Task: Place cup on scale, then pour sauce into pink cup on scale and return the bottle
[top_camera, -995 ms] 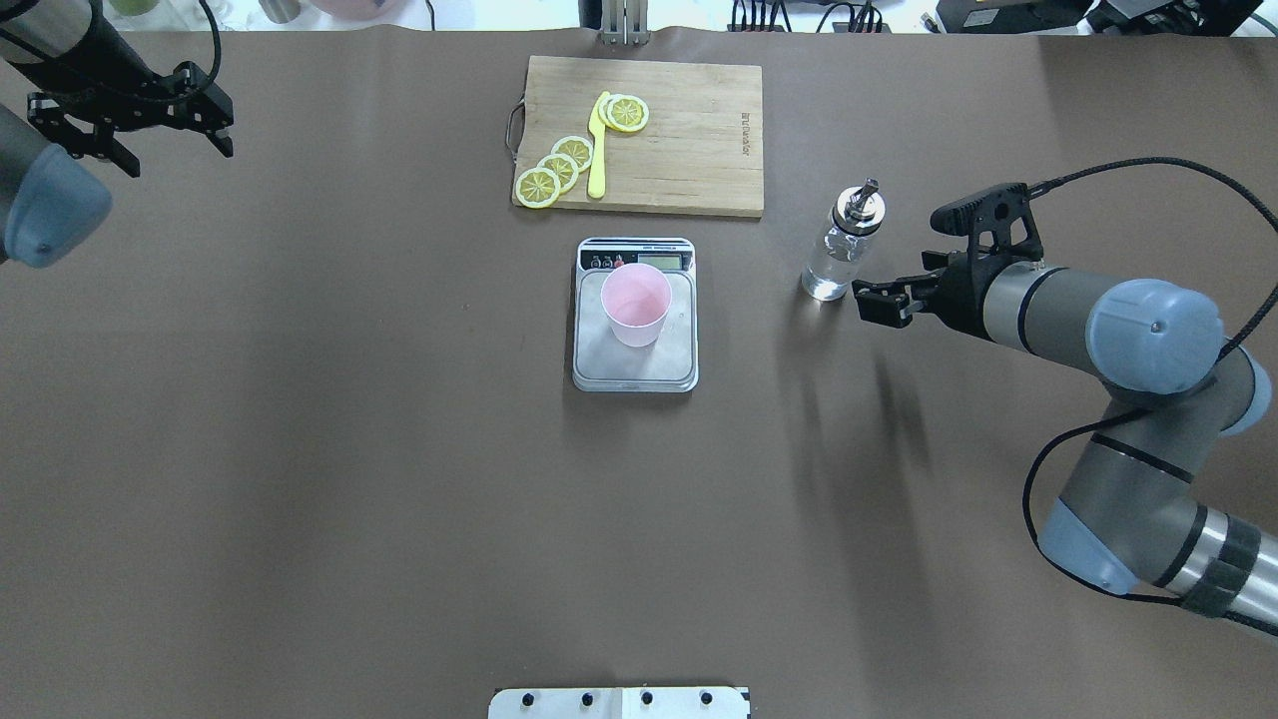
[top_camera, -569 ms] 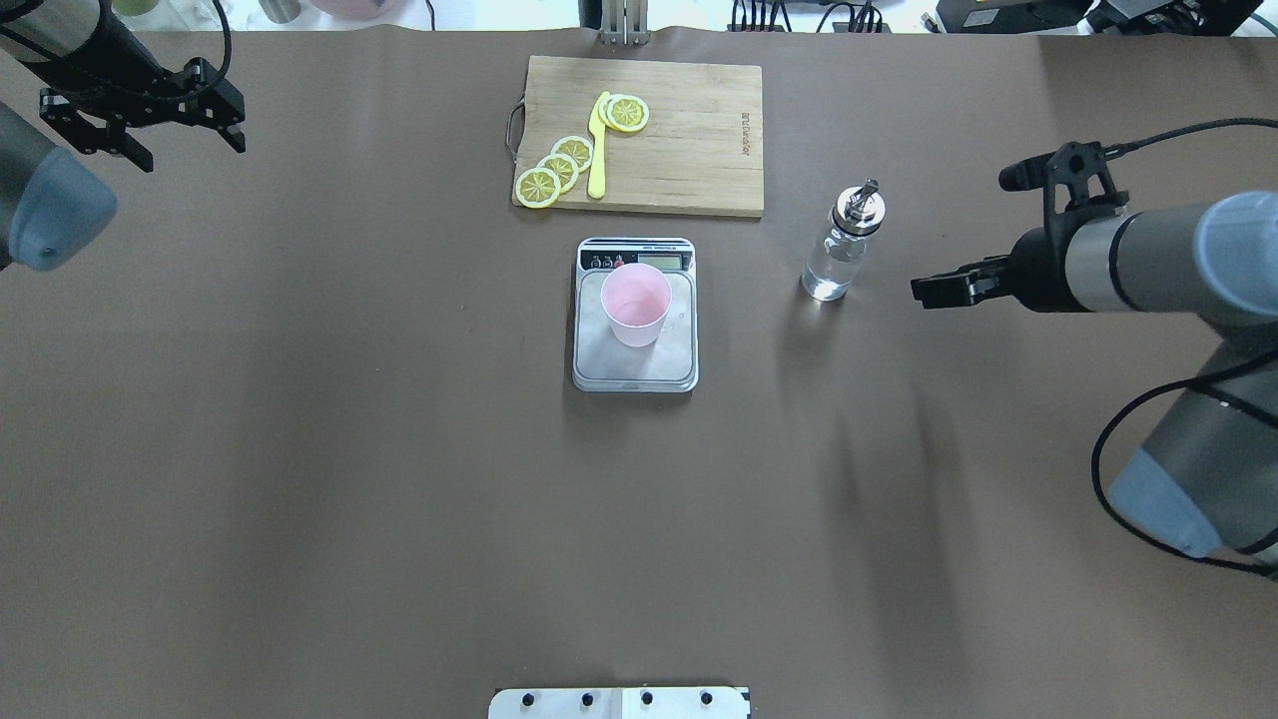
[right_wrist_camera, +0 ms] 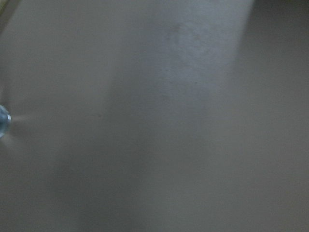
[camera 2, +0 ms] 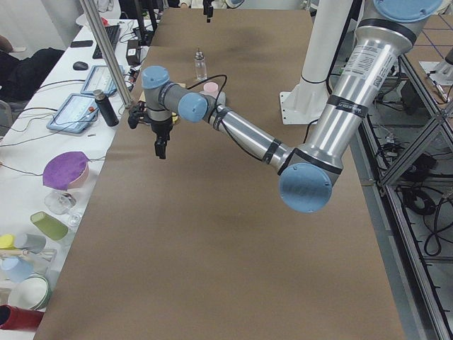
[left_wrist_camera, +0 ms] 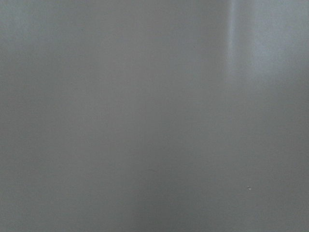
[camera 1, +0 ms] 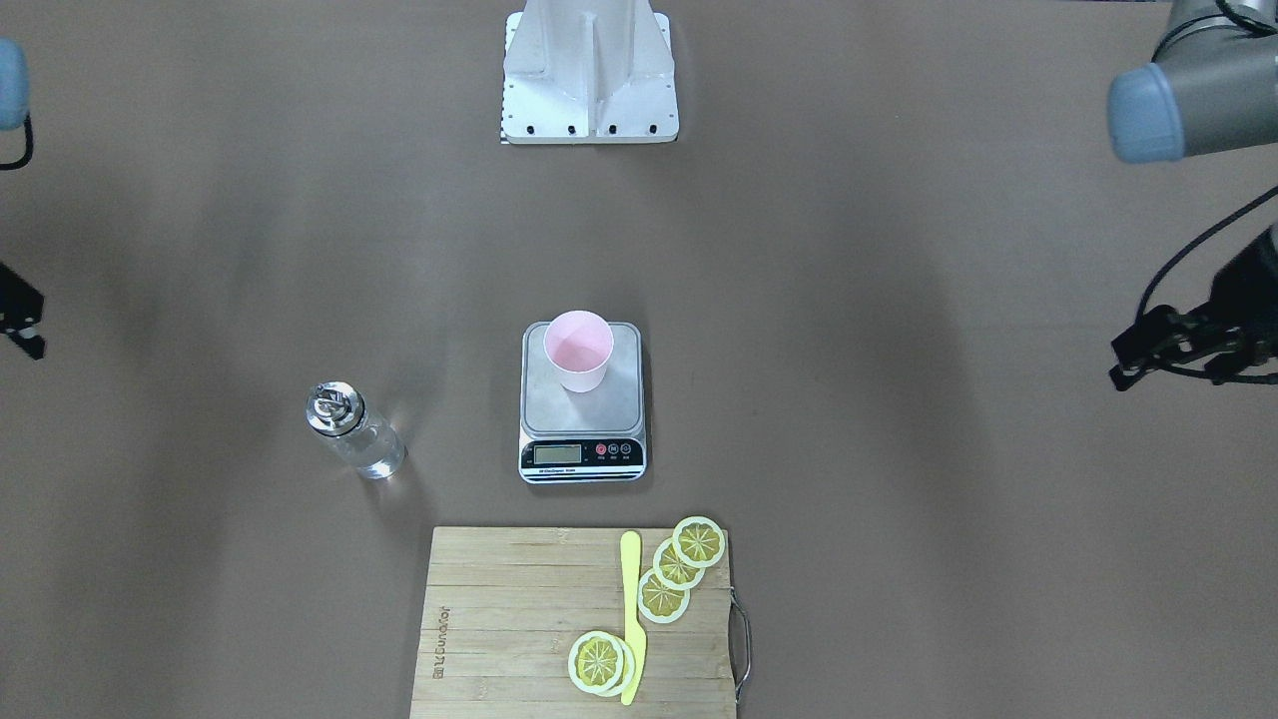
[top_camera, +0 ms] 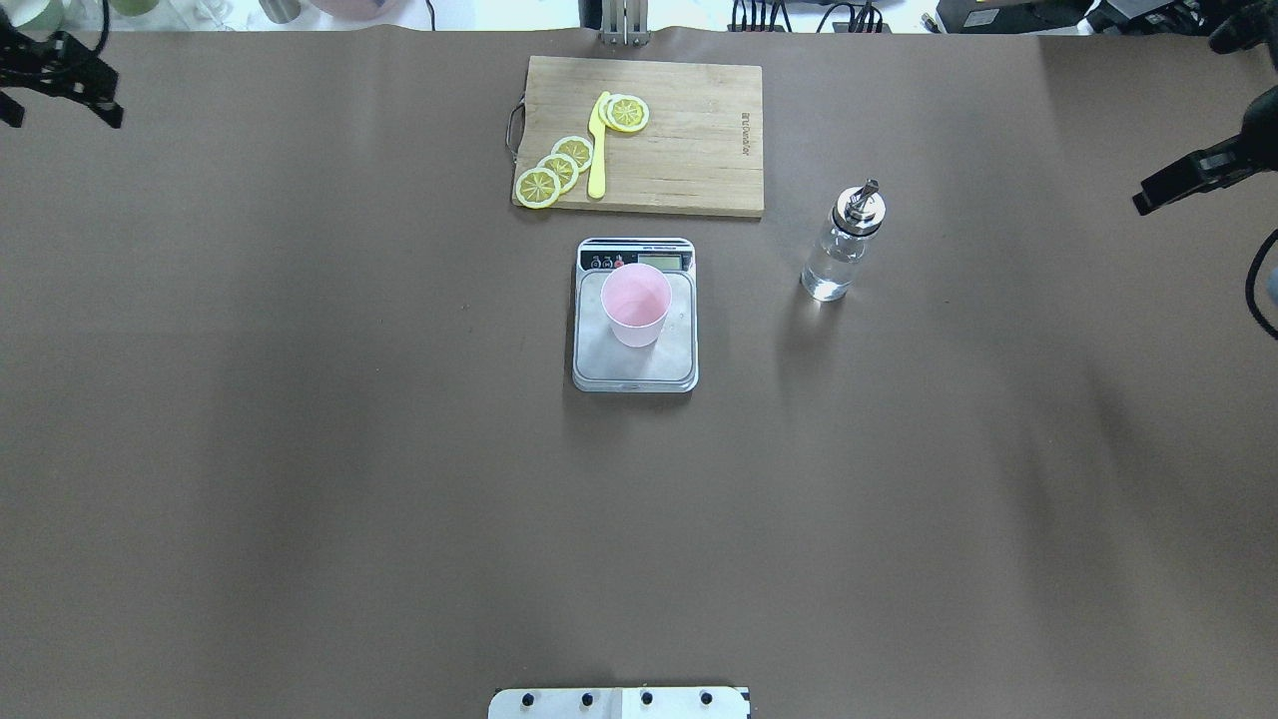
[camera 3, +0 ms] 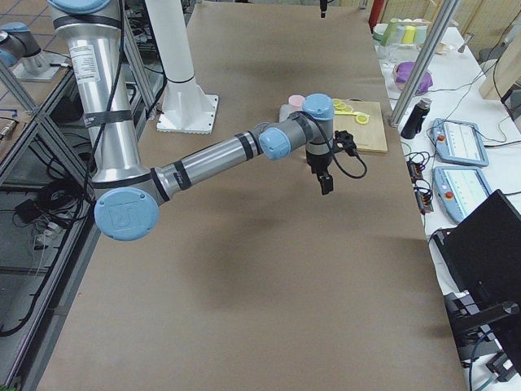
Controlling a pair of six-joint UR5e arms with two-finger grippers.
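Overhead exterior first, Ben: where do things stand?

Well, Ana, the cup [top_camera: 636,303] is upright on the scale [top_camera: 681,352], toward the 12 o'clock end of the platform, by the display. The bottle [top_camera: 837,255] stands free on the bench [top_camera: 399,449] at about 3 o'clock from the scale, well apart from it. The board [top_camera: 699,150] lies at 12 o'clock. The left end effector [top_camera: 62,112] hangs at the far 10 o'clock corner, fingers spread and empty. The right end effector [top_camera: 1146,205] is at the 2 o'clock edge, seen side-on. I cannot tell whether it is spread or pressed together, but nothing is in it.

So which step, Ben?

Cup placed, I judge. Whether any sauce [top_camera: 827,280] is in the cup I cannot tell, because it is colourless. If the pour is not yet done, the right arm is the nearer one. Come in level from 3 o'clock and pinch the glass body below the metal cap. Lift clear, then tip the spout over the rim slowly without touching the cup, since a nudge would shift it on the platform. Set the bottle down upright where it stands now.

Anything the other views add?

Front-facing looks down into the cup and shows the display and red buttons square-on, though the digits are too small to read. Right wrist catches only a glint of glass at its 9 o'clock edge, and left wrist shows bare, blurred bench. The side views show each arm's full reach.
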